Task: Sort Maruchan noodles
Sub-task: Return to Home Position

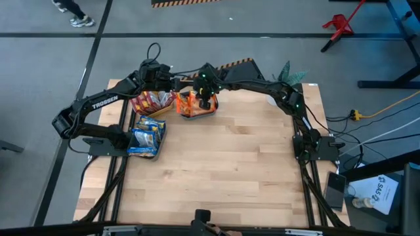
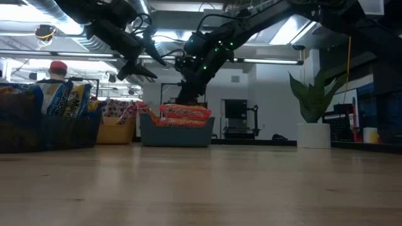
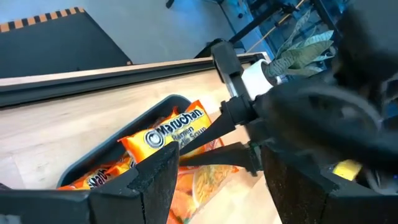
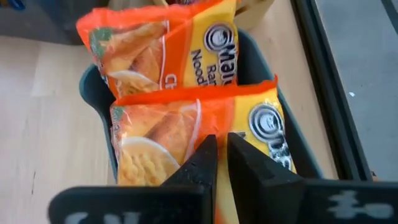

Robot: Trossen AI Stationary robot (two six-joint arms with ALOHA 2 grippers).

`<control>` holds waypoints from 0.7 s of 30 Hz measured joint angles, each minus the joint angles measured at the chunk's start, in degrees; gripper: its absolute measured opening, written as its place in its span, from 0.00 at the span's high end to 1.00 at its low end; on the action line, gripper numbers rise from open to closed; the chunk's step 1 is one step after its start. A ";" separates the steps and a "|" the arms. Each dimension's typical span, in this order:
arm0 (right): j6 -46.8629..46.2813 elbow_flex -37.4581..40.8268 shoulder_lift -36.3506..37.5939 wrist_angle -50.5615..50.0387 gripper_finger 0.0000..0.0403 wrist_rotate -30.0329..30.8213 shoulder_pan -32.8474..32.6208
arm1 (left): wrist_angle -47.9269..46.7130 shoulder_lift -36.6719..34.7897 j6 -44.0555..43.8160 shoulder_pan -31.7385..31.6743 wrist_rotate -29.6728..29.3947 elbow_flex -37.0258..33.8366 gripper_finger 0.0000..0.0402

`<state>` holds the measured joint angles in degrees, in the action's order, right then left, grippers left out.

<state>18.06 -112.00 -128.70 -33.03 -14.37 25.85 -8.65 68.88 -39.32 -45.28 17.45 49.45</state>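
Orange noodle packs (image 1: 193, 105) fill the dark bin (image 1: 211, 113) at upper centre of the high view. Red packs (image 1: 152, 101) are binned to its left, blue packs (image 1: 147, 136) below those. Right gripper (image 1: 207, 99) hangs over the orange bin, with left gripper (image 1: 174, 83) at its upper left.

Low view: both grippers are well above the table (image 2: 251, 182).

Left wrist view: left gripper (image 3: 219, 168) fingers apart, empty.

Right wrist view: right gripper (image 4: 222, 158) fingers together, empty, just above the top orange pack.

Sorting looks done, so the step in hand is the retreat. Next: lift clear of the bin rim, keep the arms apart, fold both home.
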 joint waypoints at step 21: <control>1.80 -21.12 4.49 -26.34 0.94 -4.52 8.91 | 2.62 -4.20 0.30 -1.97 17.52 0.00 0.45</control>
<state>19.86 -133.12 -124.22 -59.37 -18.89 34.75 -6.03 64.68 -39.02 -47.24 34.97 49.45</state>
